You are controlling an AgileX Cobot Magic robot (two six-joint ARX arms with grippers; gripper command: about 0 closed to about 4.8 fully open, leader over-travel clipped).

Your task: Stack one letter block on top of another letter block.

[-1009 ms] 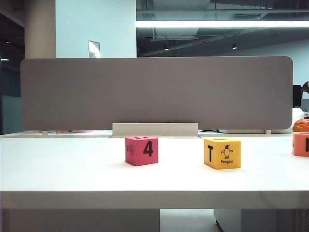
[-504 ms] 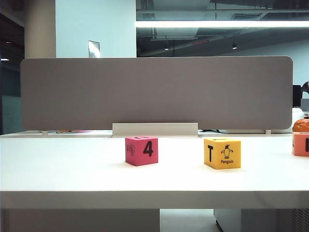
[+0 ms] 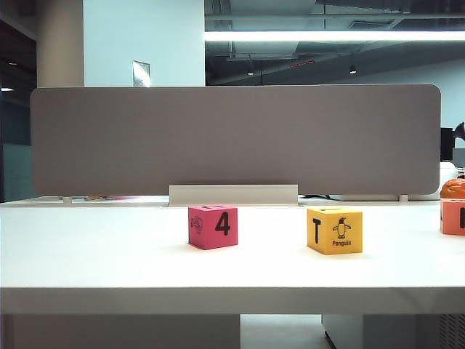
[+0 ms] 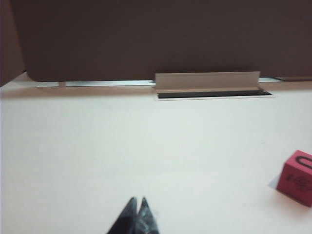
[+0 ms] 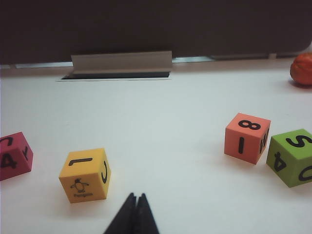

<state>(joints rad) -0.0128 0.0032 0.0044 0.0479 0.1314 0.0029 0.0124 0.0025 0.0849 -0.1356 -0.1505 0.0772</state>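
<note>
Nothing is shifting on the desk (image 3: pixel 109 254): yellow T block (image 3: pixel 334 230) right of centre, pink 4 block (image 3: pixel 213 227) mid-frame, apart. I am keeping left pincer (image 4: pixel 137 204) and right pincer (image 5: pixel 135 200) closed, empty, low in their frames, awaiting approach.

The right claw (image 5: pixel 136 197), pressed together, hovers near the yellow penguin cube (image 5: pixel 85 175).

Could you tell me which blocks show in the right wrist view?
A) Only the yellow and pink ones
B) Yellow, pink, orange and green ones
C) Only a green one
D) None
B: that view shows the yellow block, the pink block, an orange block and a green block, all apart on the table, beyond the shut right gripper.
</note>
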